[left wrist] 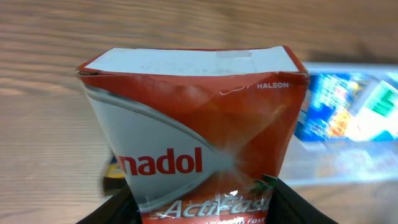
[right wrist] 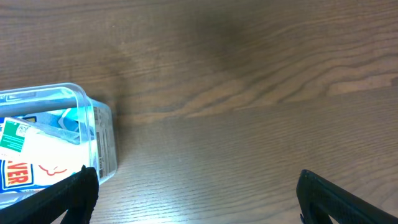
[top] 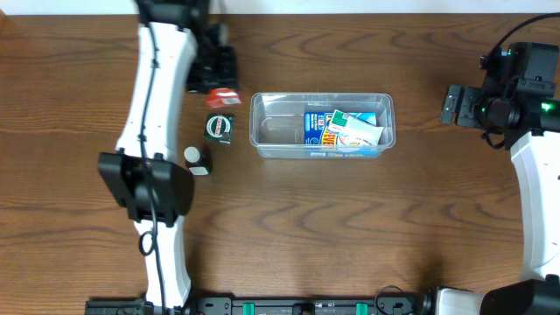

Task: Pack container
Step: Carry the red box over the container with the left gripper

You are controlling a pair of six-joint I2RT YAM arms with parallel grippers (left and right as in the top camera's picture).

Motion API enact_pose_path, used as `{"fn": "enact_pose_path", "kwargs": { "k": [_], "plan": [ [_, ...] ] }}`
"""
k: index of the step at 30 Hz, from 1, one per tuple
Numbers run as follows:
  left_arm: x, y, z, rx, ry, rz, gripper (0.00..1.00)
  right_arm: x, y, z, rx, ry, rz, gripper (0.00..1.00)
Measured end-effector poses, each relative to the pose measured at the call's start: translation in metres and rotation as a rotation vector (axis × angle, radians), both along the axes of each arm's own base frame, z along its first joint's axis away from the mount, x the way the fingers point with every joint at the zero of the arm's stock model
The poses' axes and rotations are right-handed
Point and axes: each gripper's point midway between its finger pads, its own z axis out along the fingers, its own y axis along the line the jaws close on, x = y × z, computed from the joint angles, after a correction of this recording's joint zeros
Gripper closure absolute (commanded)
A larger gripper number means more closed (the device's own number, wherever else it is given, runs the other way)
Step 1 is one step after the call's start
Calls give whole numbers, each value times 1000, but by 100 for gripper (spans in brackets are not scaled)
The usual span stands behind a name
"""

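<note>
Container (top: 273, 133), part filled, in the middle of the desk (top: 394, 227).
Your left jaws seem clamped on a red carton (left wrist: 199, 124); right jaws apart, empty. It looks light, thin-walled, slick: grip its rolled rim.

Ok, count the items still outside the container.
3: a red box in the left gripper, a dark packet left of the container, a small bottle by the left arm, which may hide others.

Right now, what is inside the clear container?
The container holds a blue box with a white-and-green packet lying partly on top of it, both in its right half. Anything beneath that pile is covered.
</note>
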Motion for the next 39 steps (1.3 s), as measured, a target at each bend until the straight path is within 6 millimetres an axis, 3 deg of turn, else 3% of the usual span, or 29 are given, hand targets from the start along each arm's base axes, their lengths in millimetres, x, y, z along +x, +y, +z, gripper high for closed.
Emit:
{"fn": "enact_pose_path", "kwargs": {
  "k": [6,13,22,39],
  "plan": [
    [-17,-67,2,25,-36,-142,48,0,0,0,0,0,0,1],
    [-29,-108,2,126,-98,-132,48,0,0,0,0,0,0,1],
    [-30,-117,-9,155,-89,-9,48,0,0,0,0,0,0,1],
    [-29,-117,-104,205,3,54,48,0,0,0,0,0,0,1]
  ]
}}
